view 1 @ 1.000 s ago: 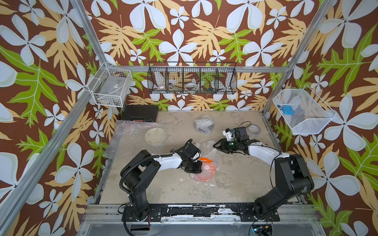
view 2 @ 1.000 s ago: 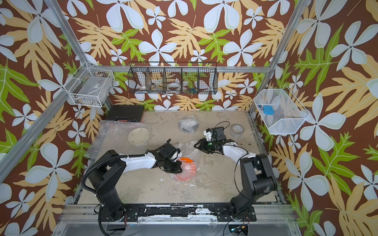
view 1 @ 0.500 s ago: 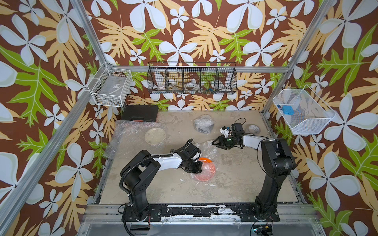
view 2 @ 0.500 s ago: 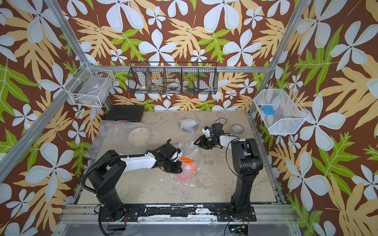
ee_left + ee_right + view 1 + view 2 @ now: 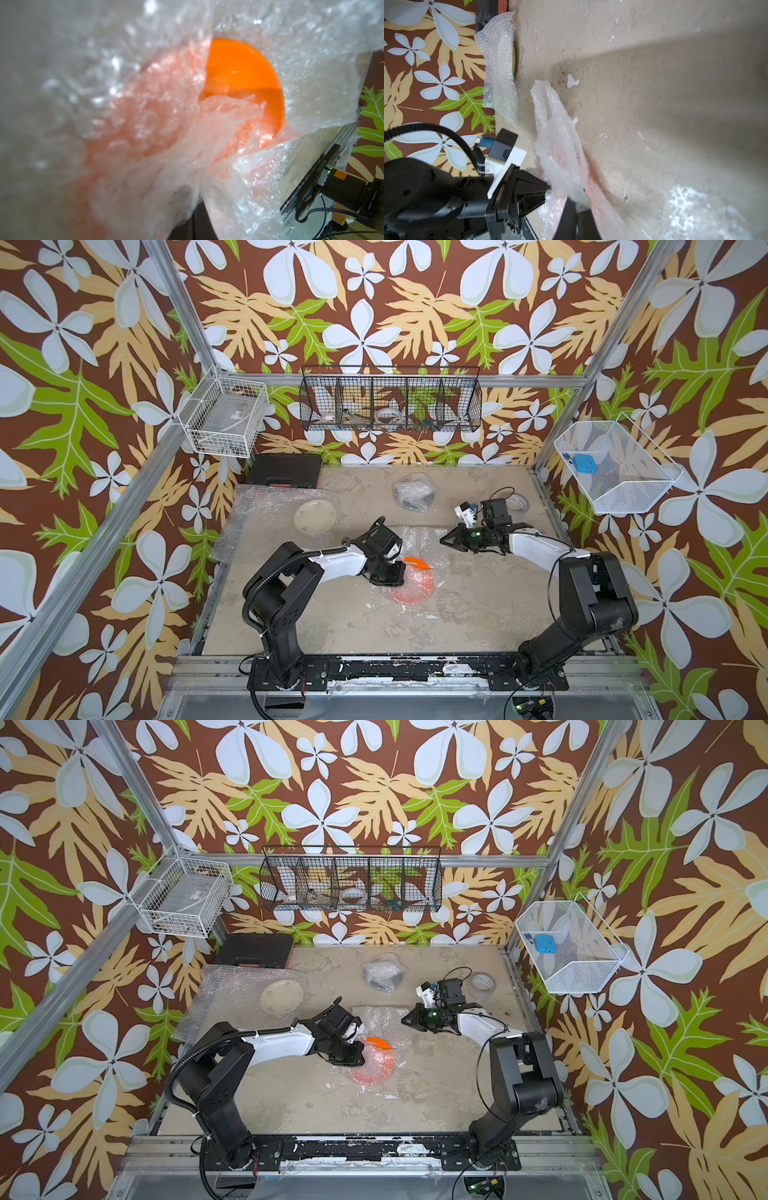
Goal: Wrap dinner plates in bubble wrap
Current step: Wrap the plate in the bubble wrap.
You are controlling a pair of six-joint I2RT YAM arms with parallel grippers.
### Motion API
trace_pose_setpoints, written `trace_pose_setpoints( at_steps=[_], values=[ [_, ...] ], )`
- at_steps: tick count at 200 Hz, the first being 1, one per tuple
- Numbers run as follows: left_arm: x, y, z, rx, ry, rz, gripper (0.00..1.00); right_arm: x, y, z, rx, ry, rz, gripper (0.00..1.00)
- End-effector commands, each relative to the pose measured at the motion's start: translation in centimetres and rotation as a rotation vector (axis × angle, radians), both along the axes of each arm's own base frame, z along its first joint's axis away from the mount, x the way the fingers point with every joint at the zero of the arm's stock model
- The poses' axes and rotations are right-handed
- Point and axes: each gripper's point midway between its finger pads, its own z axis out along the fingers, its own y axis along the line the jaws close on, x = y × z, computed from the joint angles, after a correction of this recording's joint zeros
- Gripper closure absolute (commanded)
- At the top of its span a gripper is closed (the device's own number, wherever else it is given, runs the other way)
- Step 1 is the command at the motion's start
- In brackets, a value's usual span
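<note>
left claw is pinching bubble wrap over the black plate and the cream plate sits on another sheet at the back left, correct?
Not quite: the left claw pinches bubble wrap over the orange plate, not a black one, as the left wrist view shows. The cream plate does sit on another sheet at the back left.

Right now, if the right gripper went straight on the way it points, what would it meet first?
Most likely the wrap: the right gripper is shut, its tip at that sheet's edge, pointing across it. How high it is I cannot tell.
</note>
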Motion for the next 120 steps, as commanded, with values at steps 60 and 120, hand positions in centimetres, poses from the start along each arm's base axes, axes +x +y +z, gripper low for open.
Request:
trace_pose_setpoints(
  at_steps=[60,120],
  values=[
    [0.1,2.4,-2.5,0.114,0.041,0.016,1.0,-8.6,10.8,0.9,0.128,0.077,0.205,1.0],
    [-0.1,2.7,-2.6,0.102,0.038,0.027,1.0,-11.3,13.0,-5.3,0.082,0.204,0.261,1.0]
  ],
)
